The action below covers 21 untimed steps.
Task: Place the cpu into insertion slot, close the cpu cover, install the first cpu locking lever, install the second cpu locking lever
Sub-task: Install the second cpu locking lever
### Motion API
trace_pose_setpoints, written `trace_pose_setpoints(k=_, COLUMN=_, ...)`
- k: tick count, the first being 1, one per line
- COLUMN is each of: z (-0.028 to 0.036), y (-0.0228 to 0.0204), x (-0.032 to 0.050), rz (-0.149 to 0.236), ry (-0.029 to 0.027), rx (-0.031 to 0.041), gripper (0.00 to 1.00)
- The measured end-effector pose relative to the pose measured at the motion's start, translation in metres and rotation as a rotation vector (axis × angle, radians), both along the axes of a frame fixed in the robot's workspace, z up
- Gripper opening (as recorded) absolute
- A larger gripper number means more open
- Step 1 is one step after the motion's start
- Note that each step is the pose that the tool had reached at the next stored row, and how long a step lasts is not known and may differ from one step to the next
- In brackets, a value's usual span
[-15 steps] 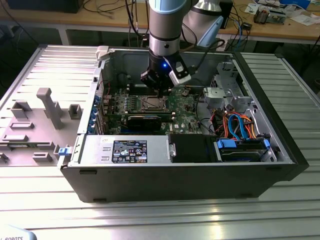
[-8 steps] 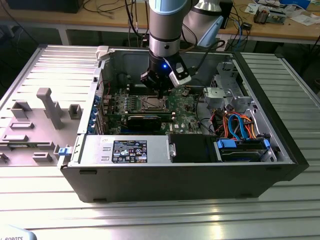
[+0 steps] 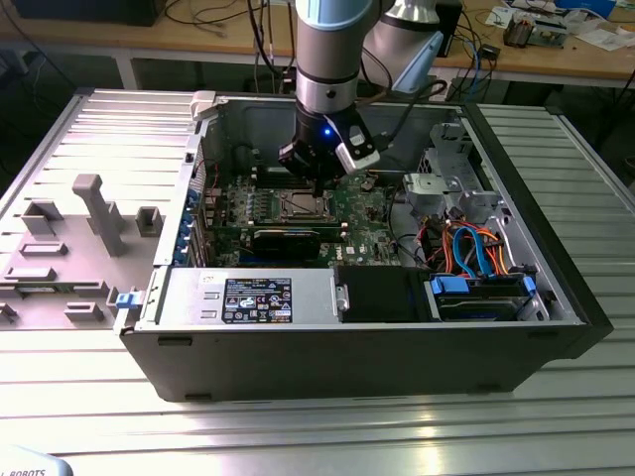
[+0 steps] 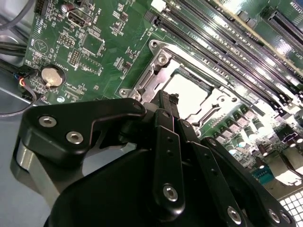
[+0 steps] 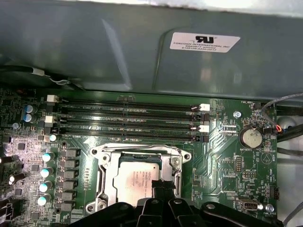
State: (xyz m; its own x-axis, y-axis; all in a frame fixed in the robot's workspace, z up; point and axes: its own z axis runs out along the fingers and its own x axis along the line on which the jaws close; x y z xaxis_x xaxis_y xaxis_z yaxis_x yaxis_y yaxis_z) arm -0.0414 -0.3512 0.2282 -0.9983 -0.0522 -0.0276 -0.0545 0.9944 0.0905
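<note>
Hovering directly over the socket at frame centre, the gripper (image 5: 162, 185) has its fingers pinched together with nothing visibly held, while the cpu (image 5: 137, 179), light, rigid and likely fragile, lies seated under the thin cpu cover (image 5: 106, 175).

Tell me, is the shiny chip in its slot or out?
In. The cpu lies flat inside the socket, with the cpu cover framing it.

Arm (image 3: 332, 50) drops near-vertical from above, wrist pointing down. Gripper (image 5: 162, 185) low, black fingers (image 4: 169, 106) drawn together at the tips, nothing visibly held.
</note>
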Motion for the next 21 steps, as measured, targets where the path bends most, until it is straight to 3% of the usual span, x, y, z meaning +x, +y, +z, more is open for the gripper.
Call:
trace_pose_setpoints(k=5, z=0.0001, y=-0.0029, x=0.0, rz=0.0, ry=0.0, rx=0.0, gripper=0.11)
trace_pose_setpoints(k=13, z=0.0129, y=-0.0029, x=0.0, rz=0.0, ry=-0.0001, rx=0.0, gripper=0.11)
trace_pose_setpoints(k=18, z=0.0132, y=-0.0091, x=-0.0001, rz=0.0, ry=0.0, rx=0.0, gripper=0.11)
trace_pose_setpoints(k=21, z=0.0132, y=-0.0095, x=-0.0001, rz=0.0, ry=0.0, rx=0.0, gripper=0.11)
